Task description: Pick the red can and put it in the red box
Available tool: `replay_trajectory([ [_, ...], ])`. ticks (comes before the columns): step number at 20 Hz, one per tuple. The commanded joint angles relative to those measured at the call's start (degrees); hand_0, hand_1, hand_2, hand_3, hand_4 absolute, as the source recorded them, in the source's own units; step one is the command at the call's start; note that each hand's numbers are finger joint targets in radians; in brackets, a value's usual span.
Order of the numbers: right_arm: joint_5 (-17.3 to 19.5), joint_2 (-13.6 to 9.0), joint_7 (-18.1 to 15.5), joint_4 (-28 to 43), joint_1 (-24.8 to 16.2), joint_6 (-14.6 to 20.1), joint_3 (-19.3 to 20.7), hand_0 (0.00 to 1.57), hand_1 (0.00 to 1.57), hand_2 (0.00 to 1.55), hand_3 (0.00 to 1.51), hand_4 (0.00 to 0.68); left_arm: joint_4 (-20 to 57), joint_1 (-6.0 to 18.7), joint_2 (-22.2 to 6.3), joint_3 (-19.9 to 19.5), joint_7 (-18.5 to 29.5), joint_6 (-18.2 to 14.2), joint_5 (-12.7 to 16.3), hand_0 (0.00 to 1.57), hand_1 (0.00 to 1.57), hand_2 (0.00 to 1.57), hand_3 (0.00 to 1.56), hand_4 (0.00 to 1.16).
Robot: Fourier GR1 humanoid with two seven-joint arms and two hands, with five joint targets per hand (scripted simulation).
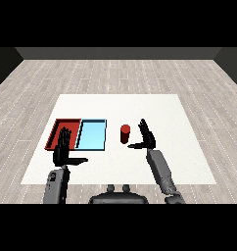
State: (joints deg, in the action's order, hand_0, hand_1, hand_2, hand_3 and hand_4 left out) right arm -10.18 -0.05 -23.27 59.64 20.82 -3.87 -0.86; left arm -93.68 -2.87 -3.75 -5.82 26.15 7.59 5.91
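The red can (125, 134) stands upright on the white table, just right of the light blue tray (92, 134). My right hand (147, 136) is open beside the can on its right, fingers straight and thumb pointing toward the can, a small gap between them. The red tray (57, 128) lies at the left, next to the blue one. My left hand (63, 148) is open, raised with fingers straight up, and covers the red tray's near part; its thumb sticks out to the right.
The white table (159, 108) spreads wide behind and to the right of the can. A grey wooden floor surrounds it. Both trays lie side by side, touching, left of centre.
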Motion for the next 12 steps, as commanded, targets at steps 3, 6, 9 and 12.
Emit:
replay_trajectory([
  [3,-1.3,0.0,-2.6,-5.1,1.8,-0.9,-0.8,0.00,0.00,0.00,0.00,0.000,5.8,0.4,0.7,-0.1,4.8,0.6,-1.3,0.00,0.00,0.00,0.00,0.00],
  [6,-3.6,0.0,-5.3,-10.5,5.3,1.9,-3.3,0.00,0.00,0.00,0.00,0.000,-1.0,0.4,-0.2,-0.6,-2.0,0.2,0.9,0.00,0.00,0.00,0.00,0.00],
  [9,-5.5,0.0,-5.9,-10.7,3.6,2.2,-5.3,0.00,0.00,0.00,0.00,0.000,-4.0,-0.8,3.0,2.9,-3.0,-3.6,-2.6,0.00,0.00,0.00,0.00,0.00],
  [12,-8.0,0.0,-6.2,-12.2,5.5,4.3,-6.4,0.00,0.00,0.00,0.00,0.000,-1.4,-1.6,-0.7,-1.1,-0.4,1.5,1.3,0.00,0.00,0.00,0.00,0.00],
])
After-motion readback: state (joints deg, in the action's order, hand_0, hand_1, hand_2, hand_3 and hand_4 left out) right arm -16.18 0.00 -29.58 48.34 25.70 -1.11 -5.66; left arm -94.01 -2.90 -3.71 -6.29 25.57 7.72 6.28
